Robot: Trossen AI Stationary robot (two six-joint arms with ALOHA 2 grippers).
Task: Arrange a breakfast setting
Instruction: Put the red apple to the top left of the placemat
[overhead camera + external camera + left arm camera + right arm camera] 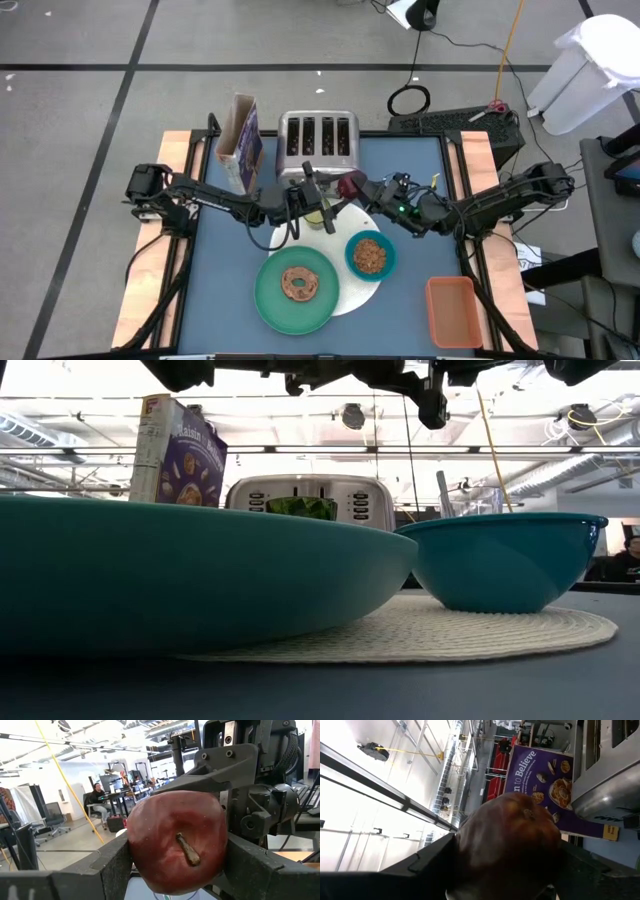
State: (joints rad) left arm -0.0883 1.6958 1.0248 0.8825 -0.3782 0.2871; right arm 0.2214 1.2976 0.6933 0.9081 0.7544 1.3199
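Observation:
A dark red fruit (351, 184) hangs in the air in front of the toaster, with my left gripper (335, 190) and my right gripper (371, 192) both shut on it from opposite sides. Below, a white round disc (352, 292) lies on the blue table. On it rest the green plate (290, 312), which carries a brown ring pastry (299, 284), and the teal bowl (370, 254) filled with cereal. A small yellow-green cup (316, 216) stands under the grippers. The glass and the spoon I cannot make out. My left gripper pinches the fruit's two sides (136, 845) between its fingers (107, 870), coming about level from the table's left. The fruit's stem end (188, 849) faces back toward the wrist. It is lifted clear of the table. My right gripper pinches the fruit's sides (466, 851) between its two fingers (427, 862), coming about level from the table's right. The fruit's blossom end (527, 812) faces its wrist. The fruit hangs clear between both grippers.
A silver four-slot toaster (318, 145) stands at the far edge, with a purple cereal box (241, 143) to its left. An orange container (452, 310) sits at the near right. Bare blue table lies left of the plate.

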